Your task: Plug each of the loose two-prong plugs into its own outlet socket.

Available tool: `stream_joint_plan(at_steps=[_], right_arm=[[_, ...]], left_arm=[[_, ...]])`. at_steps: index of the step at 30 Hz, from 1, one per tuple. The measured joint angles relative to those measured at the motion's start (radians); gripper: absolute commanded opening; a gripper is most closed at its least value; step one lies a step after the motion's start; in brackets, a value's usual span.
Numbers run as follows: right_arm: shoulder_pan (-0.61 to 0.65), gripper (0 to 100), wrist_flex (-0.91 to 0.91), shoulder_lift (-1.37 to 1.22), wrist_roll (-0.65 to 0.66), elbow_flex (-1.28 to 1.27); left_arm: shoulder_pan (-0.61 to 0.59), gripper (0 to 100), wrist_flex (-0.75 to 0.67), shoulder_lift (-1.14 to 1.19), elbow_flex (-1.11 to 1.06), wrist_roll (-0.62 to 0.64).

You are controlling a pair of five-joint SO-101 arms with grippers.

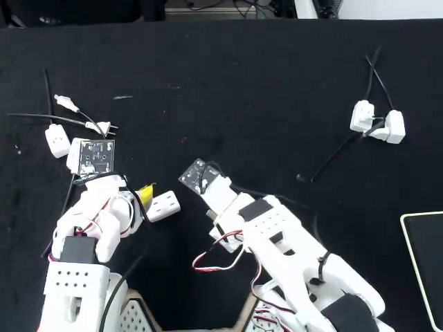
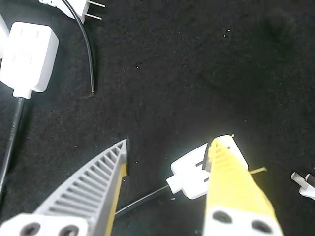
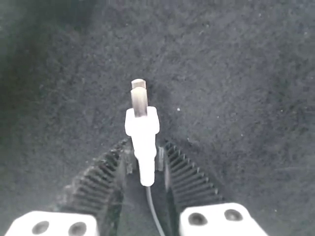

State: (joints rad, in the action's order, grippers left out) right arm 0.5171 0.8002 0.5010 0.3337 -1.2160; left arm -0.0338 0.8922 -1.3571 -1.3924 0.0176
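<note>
Fuzzy black table [image 3: 246, 73], ribbed right pincer [image 3: 145, 147] around plug [image 3: 141, 125]

The high camera is looking down over the black cloth-covered counter [image 1: 277, 104]; wrist cameras are hovering close, the left sharing the white rectangular outlet block [image 1: 164, 205] [image 2: 189, 176].

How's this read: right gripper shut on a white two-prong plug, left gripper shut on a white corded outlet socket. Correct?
Not quite. The left gripper is open: the left wrist view shows its fingers spread, with the white corded outlet socket lying on the black table by the yellow one. The right gripper is shut on the white two-prong plug, as you said.
</note>
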Motion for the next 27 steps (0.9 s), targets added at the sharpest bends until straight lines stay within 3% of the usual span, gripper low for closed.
stream_joint_plan(at_steps=[5,27], right_arm=[[0.048,14.9,0.015,0.000,-0.018,0.023],[0.069,11.6,-0.014,0.000,-0.020,0.018]], left_arm=[[0.000,26,0.000,0.000,0.000,0.000],[0.000,26,0.000,0.000,-0.012,-0.002]])
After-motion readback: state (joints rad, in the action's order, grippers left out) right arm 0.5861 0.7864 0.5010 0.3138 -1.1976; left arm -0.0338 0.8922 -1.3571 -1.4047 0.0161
